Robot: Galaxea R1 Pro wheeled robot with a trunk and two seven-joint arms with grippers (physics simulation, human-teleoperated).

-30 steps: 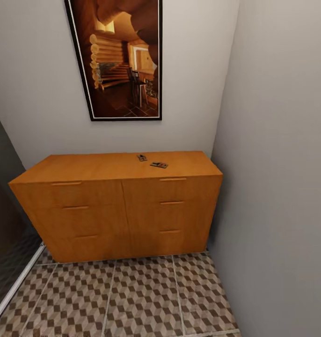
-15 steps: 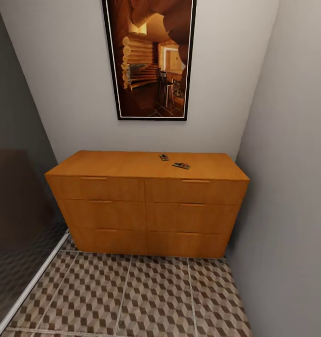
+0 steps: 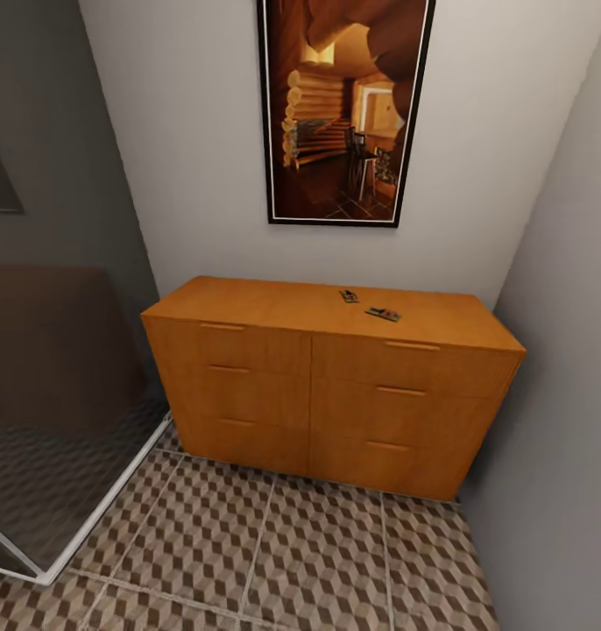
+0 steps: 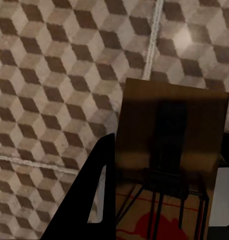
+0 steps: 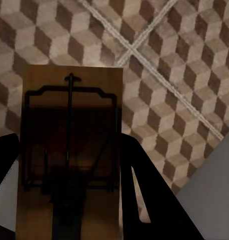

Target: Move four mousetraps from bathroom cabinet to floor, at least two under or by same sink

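Standing against the pale back wall, an orange wooden cabinet (image 3: 335,386) with two columns of drawers carries two small dark mousetraps on its top, one (image 3: 349,296) nearer the wall and one (image 3: 384,314) just beside it, closer to the front edge, both right of centre. A framed picture (image 3: 346,109) of a log interior hangs above the cabinet. The bathroom floor (image 3: 274,561) with its brown, beige and cream cube pattern spreads in front, and a glass shower screen (image 3: 64,438) with a white bottom rail stands at the head view's left. A grey side wall (image 3: 563,394) closes the corner on the right. In the left wrist view, the left gripper (image 4: 159,200) holds a third mousetrap (image 4: 172,150) between its dark fingers, the wooden plate with its wire and a red mark seen above the tiles. In the right wrist view, the right gripper (image 5: 69,200) clamps a fourth mousetrap (image 5: 72,150), wire frame facing the camera, over a crossing of grout lines (image 5: 132,50).
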